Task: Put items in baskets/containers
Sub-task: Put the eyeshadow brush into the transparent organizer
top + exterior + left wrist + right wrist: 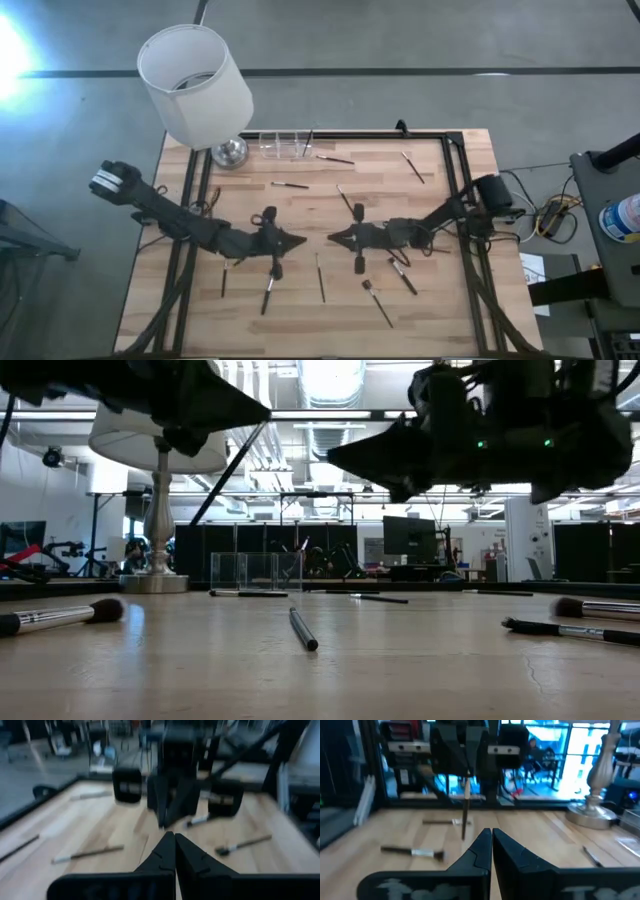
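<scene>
Near the table's (420, 310) front edge and middle, makeup brushes (321, 278) lie scattered, another held — the left gripper (300, 240) and right gripper (333, 238) hover tip to tip over the centre, each with fingers pressed together, the left on a thin brush, the right empty. Farther back, by the rear edge beside the lamp (195, 85), stands the clear holder (283, 145). To start well, part the right gripper's fingers, drop squarely across a brush handle, then carry it back upright.
</scene>
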`<state>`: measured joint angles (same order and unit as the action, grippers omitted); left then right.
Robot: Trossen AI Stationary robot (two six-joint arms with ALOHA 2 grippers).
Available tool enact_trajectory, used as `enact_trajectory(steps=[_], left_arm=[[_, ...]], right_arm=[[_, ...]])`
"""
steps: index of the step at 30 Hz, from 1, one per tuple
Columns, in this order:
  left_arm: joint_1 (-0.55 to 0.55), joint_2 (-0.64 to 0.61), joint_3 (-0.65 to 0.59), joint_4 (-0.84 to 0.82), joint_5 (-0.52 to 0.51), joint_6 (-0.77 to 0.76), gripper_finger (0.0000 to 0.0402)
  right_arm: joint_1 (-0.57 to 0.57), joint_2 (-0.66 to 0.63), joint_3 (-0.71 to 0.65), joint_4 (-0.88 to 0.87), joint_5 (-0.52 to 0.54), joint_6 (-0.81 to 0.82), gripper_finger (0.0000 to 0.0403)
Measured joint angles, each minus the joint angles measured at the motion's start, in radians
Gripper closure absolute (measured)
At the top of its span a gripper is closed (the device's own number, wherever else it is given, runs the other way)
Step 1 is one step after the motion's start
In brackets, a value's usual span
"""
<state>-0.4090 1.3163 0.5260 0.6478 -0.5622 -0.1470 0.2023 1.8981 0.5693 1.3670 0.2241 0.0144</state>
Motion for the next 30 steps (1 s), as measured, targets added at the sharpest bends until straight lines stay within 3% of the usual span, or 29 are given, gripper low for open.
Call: enact_trajectory(steps=[5,13,17,23,30], left_arm=[[0.022,-0.016,-0.093,0.195,0.004,0.055,0.0401],[0.094,-0.018,-0.131,0.28,0.084,0.072,0.0401],[0.122,-0.015,-0.142,0.318,0.119,0.072,0.0401],[0.133,-0.012,-0.14,0.328,0.146,0.07,0.0401],[0.133,-0.012,-0.14,0.33,0.16,0.066,0.0402]], right_arm=[[-0.043,0.071,0.101,-0.001,-0.069,0.072,0.0366],[-0.089,0.158,0.23,-0.009,-0.121,0.088,0.0286],[-0.102,0.169,0.257,-0.027,-0.161,0.091,0.0265],[-0.104,0.168,0.294,-0.034,-0.176,0.068,0.027],[-0.105,0.167,0.365,-0.162,-0.174,0.046,0.0318]])
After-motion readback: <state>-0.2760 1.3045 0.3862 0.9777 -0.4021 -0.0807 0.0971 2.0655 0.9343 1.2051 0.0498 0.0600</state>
